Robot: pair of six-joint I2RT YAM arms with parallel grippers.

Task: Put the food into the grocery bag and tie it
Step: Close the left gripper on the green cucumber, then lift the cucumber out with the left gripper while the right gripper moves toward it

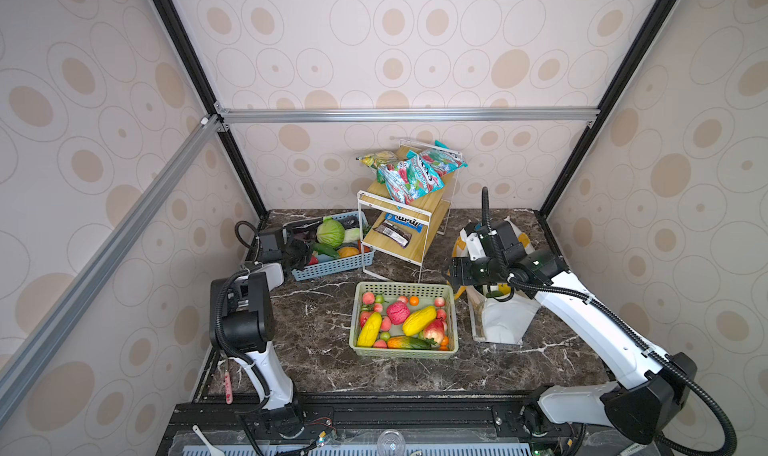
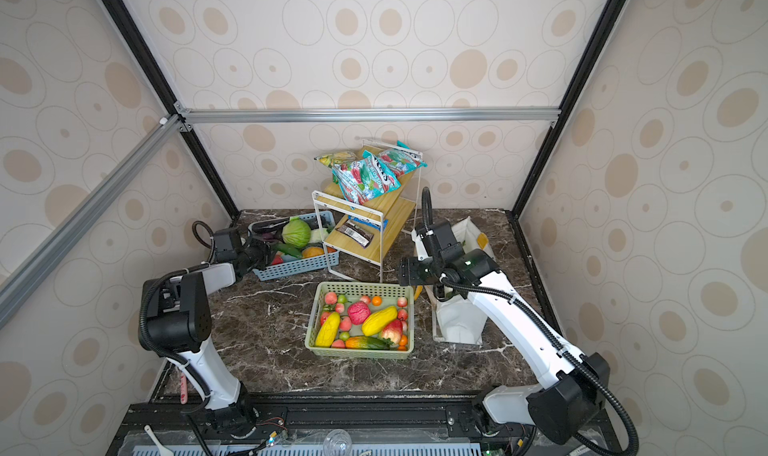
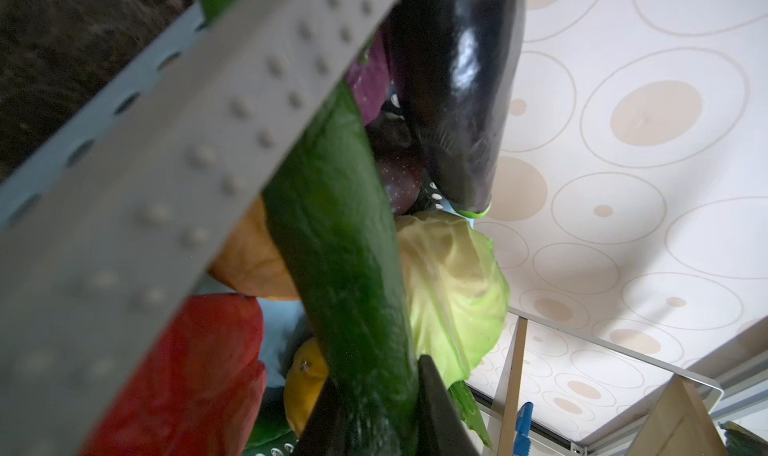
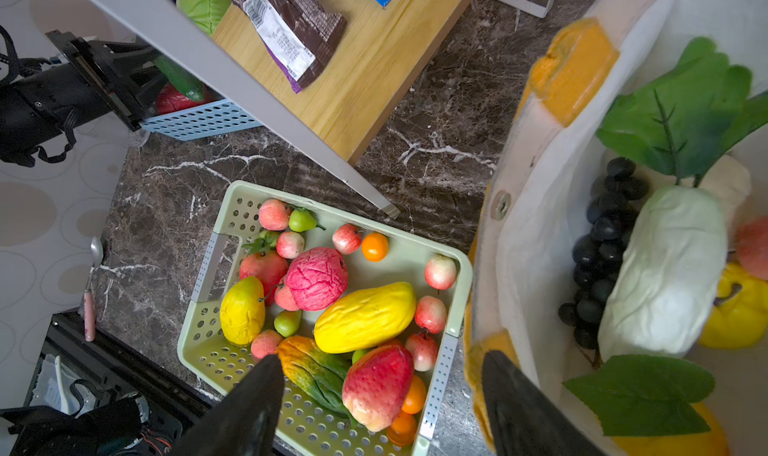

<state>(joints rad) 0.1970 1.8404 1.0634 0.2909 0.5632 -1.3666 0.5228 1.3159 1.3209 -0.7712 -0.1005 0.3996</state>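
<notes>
Crowding the left gripper [image 1: 305, 256] are the blue basket [image 1: 328, 269] wall just beneath it, a cabbage [image 1: 330, 232] beyond its tips and a rack [image 1: 430, 202] leg past that. Clear room lies above it and back toward its own arm. Its jaws stand narrow, clamped on a cucumber [image 3: 332, 225] that runs out from between the fingers across the basket. An eggplant [image 3: 453, 79] sits close on one side and a red pepper [image 3: 187, 370] on the other.

The right gripper [image 1: 453, 271] hangs in open air, spread wide and holding nothing. Under its tips lie a corner of the green basket [image 1: 405, 284] and the near rim of the bag [image 1: 503, 325], with a strip of bare table [image 1: 316, 329] between them. The rack's leg stands ahead of it, apart.

The bag stands open beneath this gripper's wrist, its mouth partly hidden by the arm in both top views. Inside, the right wrist view shows grapes [image 4: 602, 241], a white vegetable [image 4: 665, 275] lying against them, and leaves [image 4: 685, 113]. The green basket is full of fruit.
</notes>
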